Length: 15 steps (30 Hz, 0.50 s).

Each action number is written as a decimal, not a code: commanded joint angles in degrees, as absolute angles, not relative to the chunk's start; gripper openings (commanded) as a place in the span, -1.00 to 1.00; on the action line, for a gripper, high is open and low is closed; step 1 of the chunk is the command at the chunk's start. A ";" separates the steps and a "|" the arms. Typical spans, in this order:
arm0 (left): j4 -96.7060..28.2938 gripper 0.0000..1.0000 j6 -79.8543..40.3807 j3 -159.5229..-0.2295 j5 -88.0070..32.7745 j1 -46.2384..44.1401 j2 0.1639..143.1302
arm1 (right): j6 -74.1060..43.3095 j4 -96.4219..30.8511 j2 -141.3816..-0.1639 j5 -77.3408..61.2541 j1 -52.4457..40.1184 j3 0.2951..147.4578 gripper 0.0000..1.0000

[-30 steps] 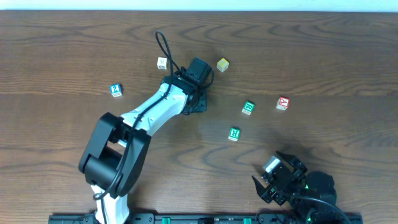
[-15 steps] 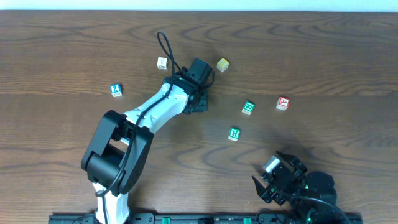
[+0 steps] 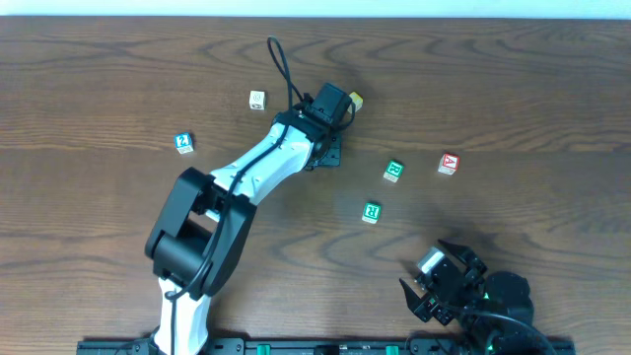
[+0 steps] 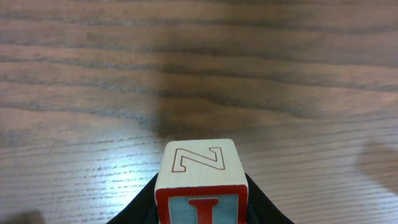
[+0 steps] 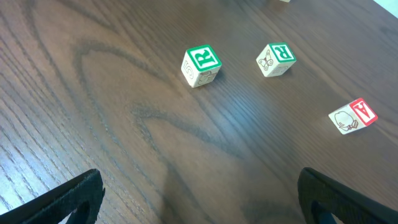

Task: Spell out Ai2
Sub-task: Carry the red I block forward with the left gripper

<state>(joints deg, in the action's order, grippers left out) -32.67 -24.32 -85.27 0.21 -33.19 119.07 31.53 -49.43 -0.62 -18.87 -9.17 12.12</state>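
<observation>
left gripper (image 4: 200,208) clamped on the red-I cube (image 4: 199,167) | right gripper (image 5: 200,200) fingers spread wide | red-A cube (image 3: 448,164) sat apart from both

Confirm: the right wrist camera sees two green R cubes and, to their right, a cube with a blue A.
Wrong on colour: the A cube bears a red letter, not blue, as the right wrist view shows. The R cube nearest it and the other R cube are green.

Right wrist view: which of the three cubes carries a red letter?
The A cube at the right edge. The left R cube and the middle R cube have green letters.
</observation>
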 commanded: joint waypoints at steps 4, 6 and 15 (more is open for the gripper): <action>-36.88 -0.88 -23.62 -91.70 -1.13 -33.41 124.66 | 31.83 -49.56 -0.32 -19.73 -8.69 11.35 0.98; -36.91 -0.89 -23.99 -92.16 -1.19 -33.43 124.79 | 31.83 -49.58 -0.32 -19.73 -8.69 11.35 0.99; -36.91 -0.89 -27.05 -92.16 -2.85 -34.37 124.84 | 31.83 -49.58 -0.32 -19.73 -8.69 11.35 0.99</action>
<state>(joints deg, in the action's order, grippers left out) -36.53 -25.87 -90.76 -2.59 -33.54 124.51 31.53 -49.45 -0.62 -18.87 -9.17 12.12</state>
